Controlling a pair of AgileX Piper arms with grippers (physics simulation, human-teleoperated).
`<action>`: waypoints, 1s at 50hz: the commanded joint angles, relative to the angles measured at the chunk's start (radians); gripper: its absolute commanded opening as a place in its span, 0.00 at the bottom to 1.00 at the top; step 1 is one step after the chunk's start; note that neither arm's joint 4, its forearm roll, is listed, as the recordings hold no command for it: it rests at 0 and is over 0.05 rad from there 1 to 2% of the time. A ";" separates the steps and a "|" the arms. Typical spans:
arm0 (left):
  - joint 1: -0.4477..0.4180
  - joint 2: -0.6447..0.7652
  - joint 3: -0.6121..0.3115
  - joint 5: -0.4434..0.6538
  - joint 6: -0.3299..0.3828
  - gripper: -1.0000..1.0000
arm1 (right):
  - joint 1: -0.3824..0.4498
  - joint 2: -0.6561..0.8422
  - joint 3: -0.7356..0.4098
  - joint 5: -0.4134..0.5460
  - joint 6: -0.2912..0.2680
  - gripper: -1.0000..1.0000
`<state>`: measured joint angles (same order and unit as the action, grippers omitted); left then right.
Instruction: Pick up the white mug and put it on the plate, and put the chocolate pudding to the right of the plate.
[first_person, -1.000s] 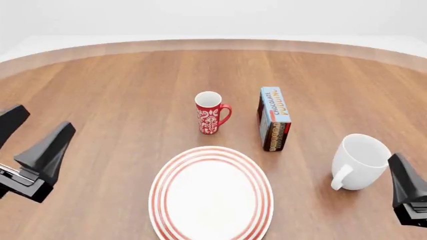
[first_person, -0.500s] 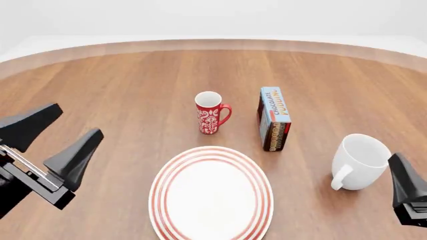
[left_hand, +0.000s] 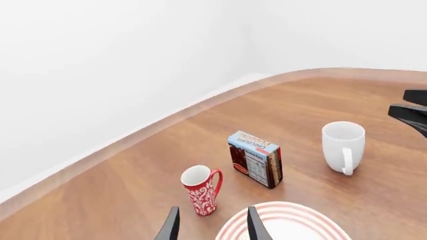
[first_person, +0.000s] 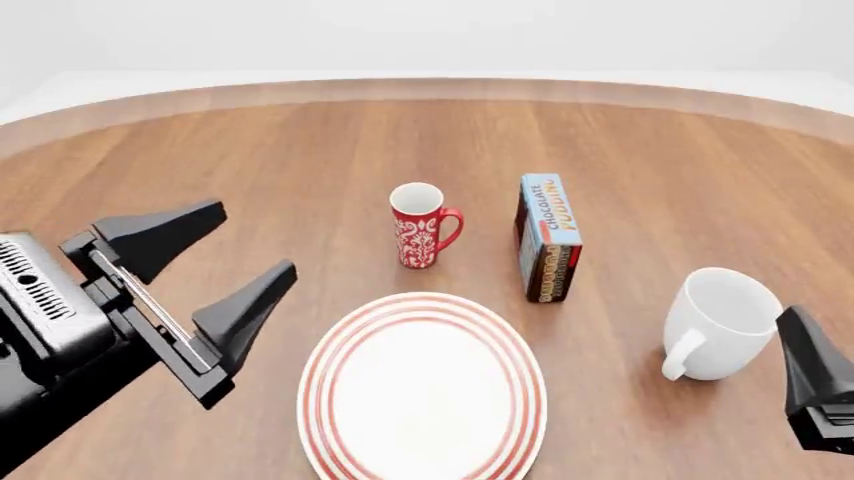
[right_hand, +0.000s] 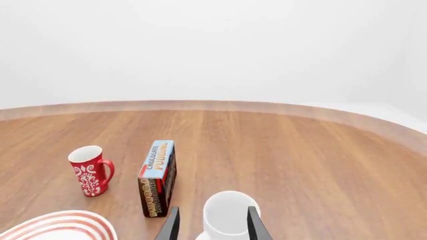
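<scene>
The left gripper (first_person: 214, 270) hangs over the table (first_person: 267, 160) near its left edge. Its two black fingers (first_person: 247, 310) are wide apart and hold nothing. They point toward the middle of the table.

The right gripper (first_person: 817, 390) sits low at the right edge of the table, just beside the white mug (first_person: 721, 322). Only one dark finger shows in the front view. In the right wrist view two finger tips (right_hand: 175, 226) stand apart, with the mug (right_hand: 229, 216) seen between them, but the frames do not show them touching it.

The white mug stands upright on the wood, close to the right edge of the table. Its handle points toward the near edge. It is well apart from the plate (first_person: 320, 400).

The plate lies flat at the near edge of the table, in the middle. Nothing lies on it.

The chocolate pudding (first_person: 549, 237) stands upright behind the plate, a little toward the right edge, between the white mug and the red mug (first_person: 422, 225). The red mug stands upright near the middle of the table, behind the plate.
</scene>
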<state>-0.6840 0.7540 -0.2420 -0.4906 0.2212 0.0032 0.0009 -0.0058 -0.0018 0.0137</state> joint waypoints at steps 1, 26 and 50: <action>-0.078 0.153 -0.042 -0.081 0.013 1.00 | 0.000 0.000 0.000 -0.001 0.000 1.00; -0.198 0.394 -0.144 -0.174 -0.031 1.00 | -0.001 0.000 0.000 -0.001 0.001 1.00; -0.301 0.601 -0.261 -0.205 -0.064 1.00 | -0.001 0.000 0.000 -0.001 0.001 1.00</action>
<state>-0.9475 1.2716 -0.4571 -0.6818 0.1758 0.0020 0.0008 -0.0054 -0.0025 0.0148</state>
